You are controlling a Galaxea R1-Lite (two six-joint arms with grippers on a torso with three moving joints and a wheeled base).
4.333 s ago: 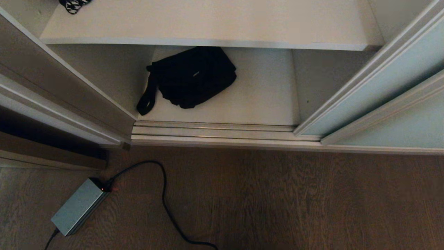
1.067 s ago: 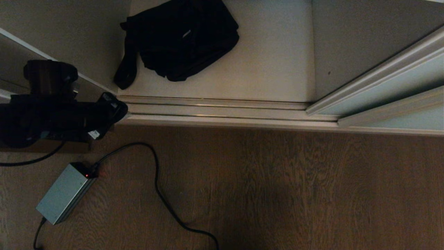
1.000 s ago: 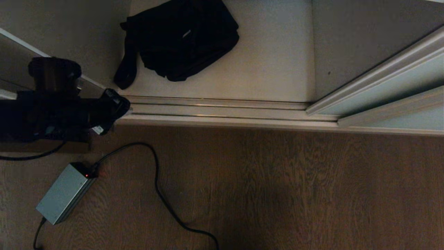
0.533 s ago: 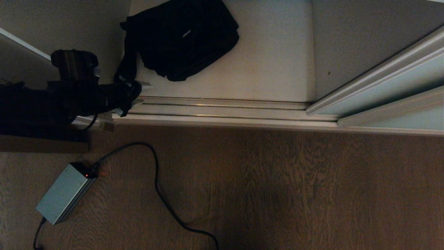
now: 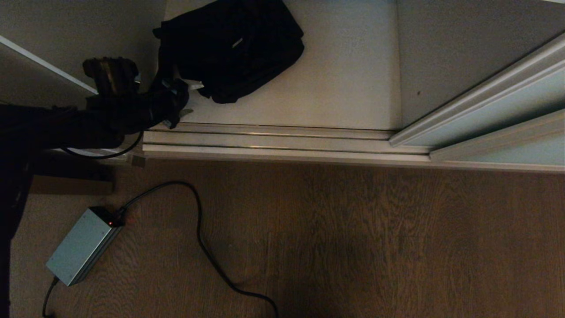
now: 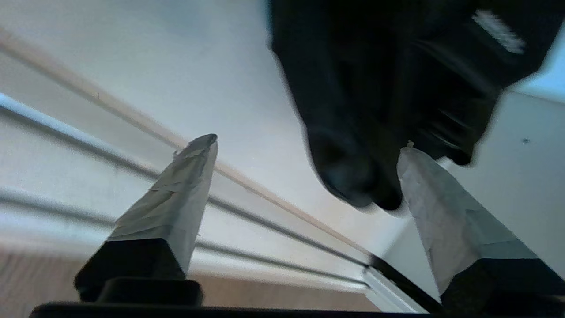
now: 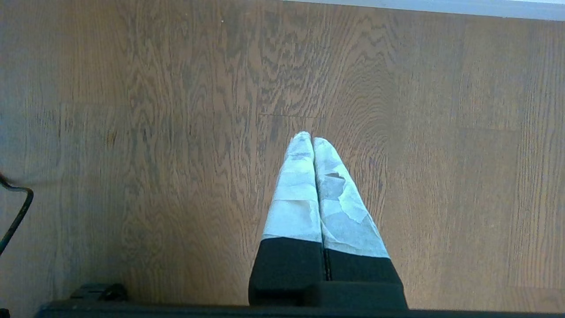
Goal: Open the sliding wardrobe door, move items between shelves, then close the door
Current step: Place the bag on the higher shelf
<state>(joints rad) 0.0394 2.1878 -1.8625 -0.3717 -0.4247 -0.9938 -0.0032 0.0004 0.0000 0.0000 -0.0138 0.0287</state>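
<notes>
Lying on the bottom white shelf (image 5: 335, 88) of the wardrobe, toward its left side, a black bag (image 5: 234, 48) is seen with a small white label on its top and its dark strap loop hanging down toward the floor track (image 5: 273, 141). The left gripper (image 5: 187, 98) is held at the bag's near left corner, just above the shelf's front edge, its taped fingers spread wide apart; in the left wrist view the bag's front corner is framed between the fingertips (image 6: 198, 150), with nothing clamped (whether it is touched cannot be told). The sliding wardrobe door (image 5: 499, 110) is pushed aside to the right, leaving the opening clear. The right gripper (image 7: 312, 140) is parked over the wooden floor (image 7: 132, 132), fingers pressed together. A grey power brick (image 5: 81, 251) with its cable is seen on the floor at left.
</notes>
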